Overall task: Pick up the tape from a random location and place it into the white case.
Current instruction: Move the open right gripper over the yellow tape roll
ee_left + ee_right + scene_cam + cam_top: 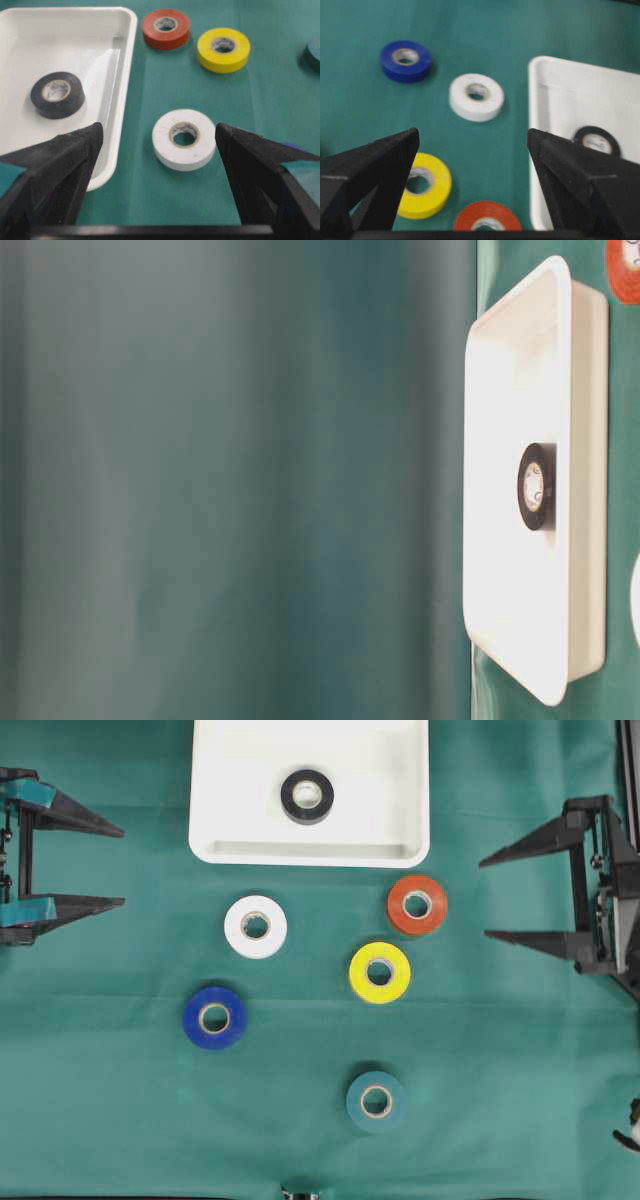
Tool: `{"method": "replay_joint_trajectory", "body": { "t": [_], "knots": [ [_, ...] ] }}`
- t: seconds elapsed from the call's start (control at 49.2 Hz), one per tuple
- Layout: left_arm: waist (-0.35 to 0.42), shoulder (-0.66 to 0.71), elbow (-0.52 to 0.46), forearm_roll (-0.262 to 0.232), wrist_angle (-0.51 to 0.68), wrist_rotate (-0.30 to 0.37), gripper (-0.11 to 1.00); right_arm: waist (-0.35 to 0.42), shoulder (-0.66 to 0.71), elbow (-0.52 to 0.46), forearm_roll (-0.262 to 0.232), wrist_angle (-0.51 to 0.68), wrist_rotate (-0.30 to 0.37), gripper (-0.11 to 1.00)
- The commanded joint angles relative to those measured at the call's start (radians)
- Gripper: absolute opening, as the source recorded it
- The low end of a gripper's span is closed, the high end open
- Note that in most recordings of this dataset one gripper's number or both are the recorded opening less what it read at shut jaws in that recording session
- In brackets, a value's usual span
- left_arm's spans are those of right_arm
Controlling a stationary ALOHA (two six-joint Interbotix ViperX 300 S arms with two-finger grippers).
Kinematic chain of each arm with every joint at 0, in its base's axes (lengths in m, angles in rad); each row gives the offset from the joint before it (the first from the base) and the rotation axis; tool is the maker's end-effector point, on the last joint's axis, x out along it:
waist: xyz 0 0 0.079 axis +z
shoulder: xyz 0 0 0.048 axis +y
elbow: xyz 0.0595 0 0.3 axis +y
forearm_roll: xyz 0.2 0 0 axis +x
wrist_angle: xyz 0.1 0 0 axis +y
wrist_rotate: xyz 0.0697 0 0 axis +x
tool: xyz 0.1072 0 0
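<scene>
Lying flat inside the case [225, 848], the black tape [307, 796] sits about midway across it in the overhead view; the case's far edge is cut off by the top of that picture. Five more rolls rest on the green table [520, 1100] below it: white tape [255, 926], red tape [417, 905], yellow tape [380, 972], blue tape [214, 1017] and teal tape [376, 1101], each apart from the others.

The left gripper [118, 866] hangs at the left edge with its jaws spread wide and nothing between them; its arm is mostly out of frame. The right gripper [486, 898] at the right edge is likewise wide open and empty.

From the left wrist, the white roll lies between the two dark fingers, the teal roll is only a sliver at the right edge, and the blue one barely peeks past the right finger. The right wrist view is blurred; the red roll is cropped by the gripper's bar and the black roll partly hidden behind a finger. The table-level view is mostly a blur of green, showing the case turned sideways.
</scene>
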Motion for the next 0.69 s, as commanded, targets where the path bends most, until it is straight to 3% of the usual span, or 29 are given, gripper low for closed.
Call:
{"method": "replay_joint_trajectory", "body": {
  "t": [0.0,0.671],
  "knots": [
    [0.003,0.003,-0.012,-0.002,-0.009,-0.002,0.97,0.026,0.005,-0.015,0.005,-0.005,0.005,0.91],
    [0.003,0.003,-0.014,-0.003,-0.009,-0.002,0.97,0.038,0.058,-0.041,0.002,-0.011,0.009,0.91]
  ]
}}
